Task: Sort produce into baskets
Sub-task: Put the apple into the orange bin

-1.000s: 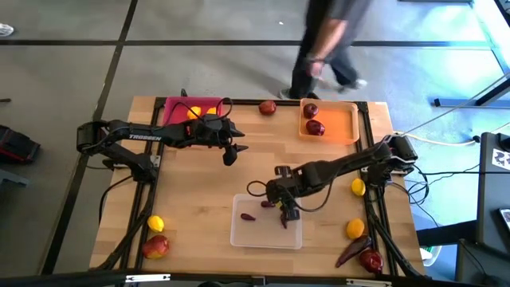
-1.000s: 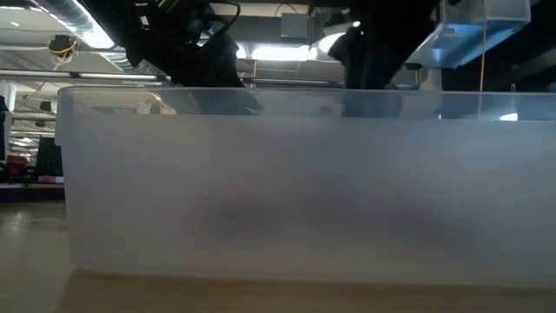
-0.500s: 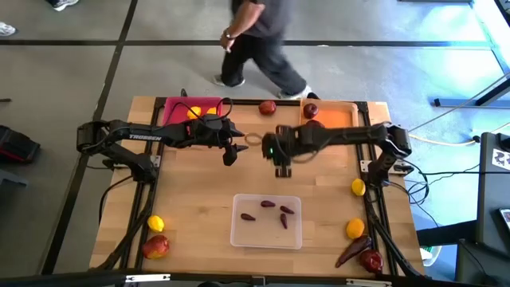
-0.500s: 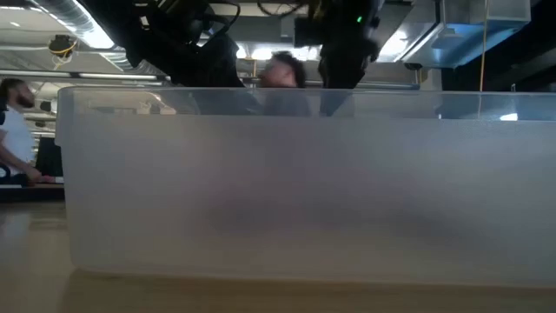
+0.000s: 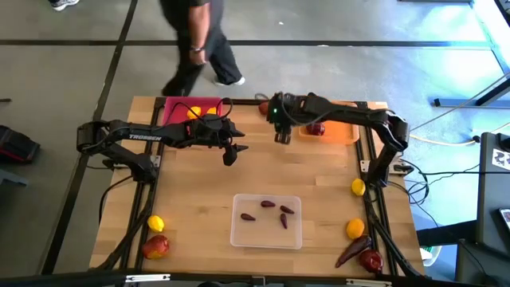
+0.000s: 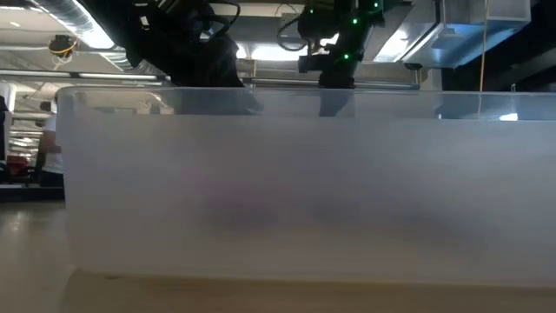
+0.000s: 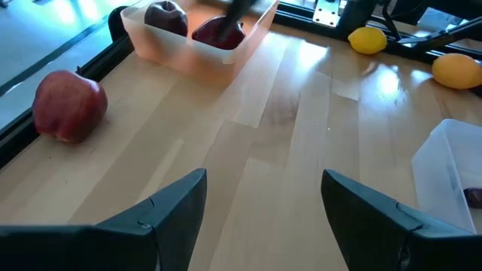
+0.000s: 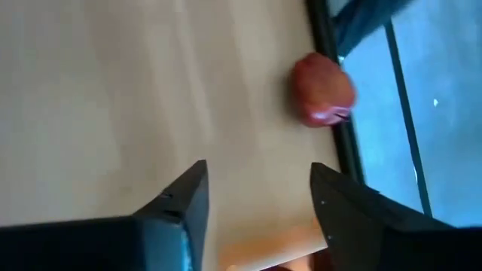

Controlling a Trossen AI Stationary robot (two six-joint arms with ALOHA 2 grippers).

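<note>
Pale wooden table (image 5: 199,191), smooth; frosted translucent plastic tray (image 5: 266,221).

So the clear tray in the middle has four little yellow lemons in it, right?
Not quite. The clear tray does hold four small pieces, but they are dark purple-maroon pods, not yellow lemons. The high view shows this; the lemons lie loose on the table.

Right gripper (image 8: 256,203) parted and empty, red fruit (image 8: 322,89) ahead beside table edge (image 8: 325,45)
</note>
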